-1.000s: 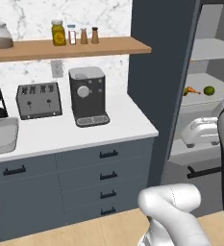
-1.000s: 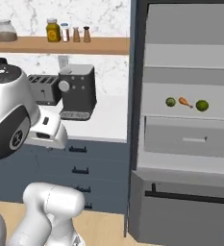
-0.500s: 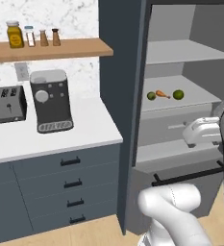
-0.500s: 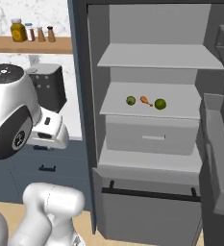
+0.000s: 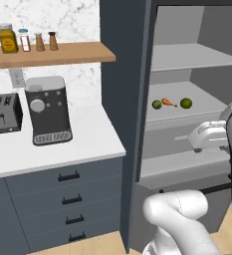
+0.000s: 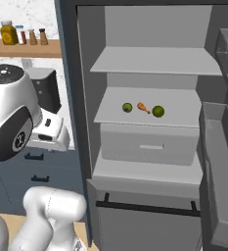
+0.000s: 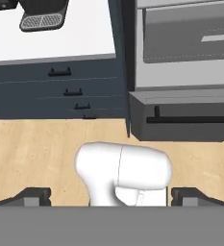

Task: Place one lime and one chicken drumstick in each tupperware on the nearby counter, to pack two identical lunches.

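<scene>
Two limes (image 6: 127, 107) flank a drumstick (image 6: 143, 108) on the fridge shelf (image 6: 184, 119). Limes likely roll; grip across the middle. Jaws stand released, empty.

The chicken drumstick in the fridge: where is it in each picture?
Left base view: chicken drumstick right of centre, on the middle fridge shelf between two limes.
Right base view: centre, same shelf, between them.
Hand view: not in it.
Shared landmark: the bigger lime beside it.

Toaster (image 5: 2, 114) cut off by left frame edge; counter (image 5: 87, 139) runs off left edge too.
</scene>
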